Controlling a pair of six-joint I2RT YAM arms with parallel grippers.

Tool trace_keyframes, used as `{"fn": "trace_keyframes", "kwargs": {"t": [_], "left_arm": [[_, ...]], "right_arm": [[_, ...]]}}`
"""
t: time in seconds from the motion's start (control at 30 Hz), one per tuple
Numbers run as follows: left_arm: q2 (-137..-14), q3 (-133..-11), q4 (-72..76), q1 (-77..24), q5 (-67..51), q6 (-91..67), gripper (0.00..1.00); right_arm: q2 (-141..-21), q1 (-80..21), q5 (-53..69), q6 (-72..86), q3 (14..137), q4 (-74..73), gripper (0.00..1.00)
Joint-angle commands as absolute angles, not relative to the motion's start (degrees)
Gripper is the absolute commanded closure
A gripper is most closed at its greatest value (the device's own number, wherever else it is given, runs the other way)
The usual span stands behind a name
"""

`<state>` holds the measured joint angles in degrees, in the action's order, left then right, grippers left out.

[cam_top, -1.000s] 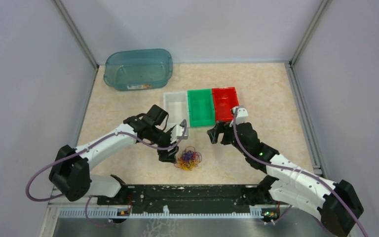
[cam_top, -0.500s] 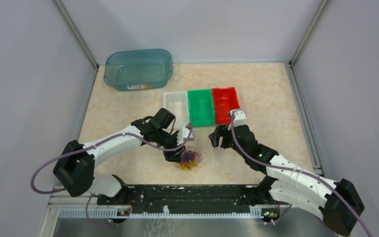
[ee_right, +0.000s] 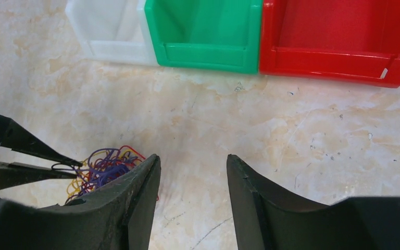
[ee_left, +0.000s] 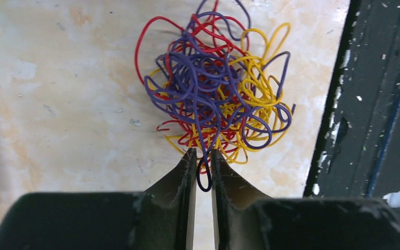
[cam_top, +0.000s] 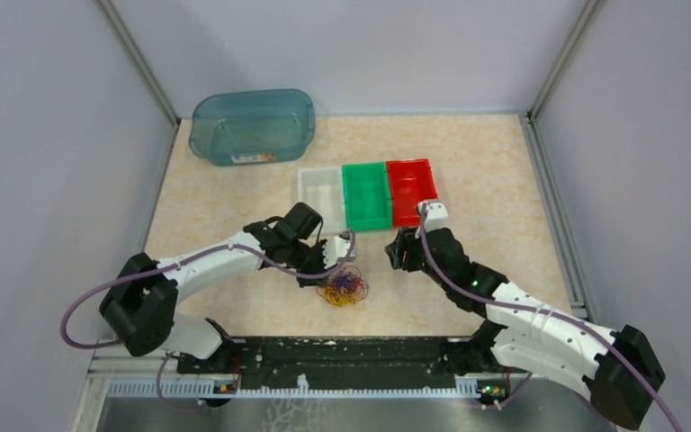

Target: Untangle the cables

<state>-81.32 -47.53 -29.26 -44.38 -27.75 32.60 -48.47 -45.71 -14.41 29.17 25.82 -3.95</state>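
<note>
The cables (cam_top: 343,288) lie as one tangled clump of thin purple, red and yellow wires (ee_left: 216,94) on the beige table, near its front edge. My left gripper (cam_top: 327,278) reaches the clump from the left. Its jaws stand only a narrow gap apart (ee_left: 203,152), closed on a purple loop at the clump's near edge that touches both fingers. My right gripper (cam_top: 396,255) hovers to the right of the clump, apart from it, open over bare table (ee_right: 192,159). In the right wrist view the clump (ee_right: 104,166) sits partly behind my left finger.
A white bin (cam_top: 304,193), a green bin (cam_top: 366,195) and a red bin (cam_top: 411,189) stand side by side beyond the grippers. A teal tub (cam_top: 252,126) is at the back left. A black rail (cam_top: 342,353) runs along the near edge.
My left gripper moved down to the clump and closed its jaws around a purple loop. My right gripper narrowed its jaws and shifted slightly toward the near edge.
</note>
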Motion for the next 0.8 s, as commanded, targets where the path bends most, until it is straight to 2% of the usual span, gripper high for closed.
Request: {"fn": "trace_keyframes", "kwargs": {"t": [0.0, 0.43, 0.63, 0.77], "left_arm": [[-81.0, -49.1, -26.7, -44.7, -23.1, 31.7, 0.82], [-75.3, -53.1, -32.3, -44.7, -25.5, 31.1, 0.97], [-75.8, -52.2, -31.2, -44.7, -25.4, 29.8, 0.91], [-76.9, -50.6, -29.2, -44.7, -21.0, 29.7, 0.81]], "right_arm": [[-47.2, -47.2, -15.9, 29.3, 29.0, -2.9, 0.51], [-48.3, -50.4, -16.4, 29.1, 30.1, -1.0, 0.53], [-49.7, -52.3, -16.8, 29.0, 30.2, 0.3, 0.5], [-49.6, -52.9, -17.3, 29.0, 30.2, -0.1, 0.5]]}}
